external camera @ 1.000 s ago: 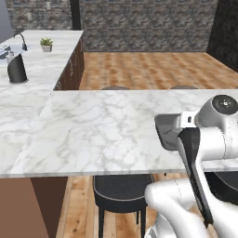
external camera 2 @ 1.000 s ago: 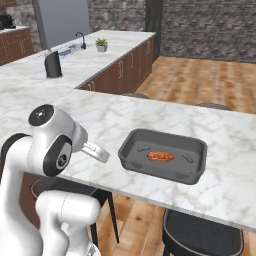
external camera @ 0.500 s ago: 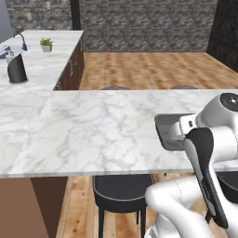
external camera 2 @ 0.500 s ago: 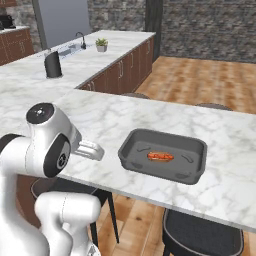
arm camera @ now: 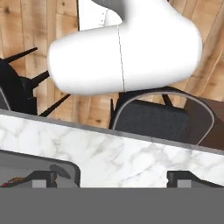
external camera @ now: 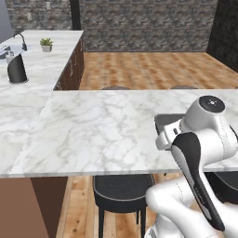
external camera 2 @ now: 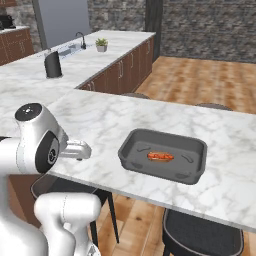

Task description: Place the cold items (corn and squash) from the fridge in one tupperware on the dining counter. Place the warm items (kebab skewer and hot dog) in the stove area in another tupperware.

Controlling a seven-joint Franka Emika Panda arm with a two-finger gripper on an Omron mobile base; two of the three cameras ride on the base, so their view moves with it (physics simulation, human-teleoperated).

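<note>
- My jaws are spread wide with nothing in them. In the hand view my gripper [arm camera: 111, 178] sits over bare marble, one fingertip [arm camera: 41, 178] at the tray's edge and the other well off to the side.
- Below the tips is the dining counter [arm camera: 131, 157], and past its edge a dark stool [arm camera: 153, 118] stands on the wood floor.
- The tray [external camera 2: 163, 155] is a dark grey, shallow, rounded rectangle, flat on the counter [external camera 2: 100, 120] near its front edge. Its long side runs along the counter's length.
- The hot dog [external camera 2: 160, 156] lies about in the middle of the tray floor, flat, long axis following the tray's long side, so its ends point at the short walls. In the hand view I only catch a red sliver of it [arm camera: 13, 180] at the tray corner [arm camera: 65, 168].
- Can't make out anything else in the tray, just faint marks on the floor.
- From the left base view my arm covers most of the tray [external camera: 165, 122].
- Further back: a second marbled top with a black kettle-ish thing [external camera 2: 52, 65], a faucet [external camera 2: 80, 39] and a small potted plant [external camera 2: 101, 45].
</note>
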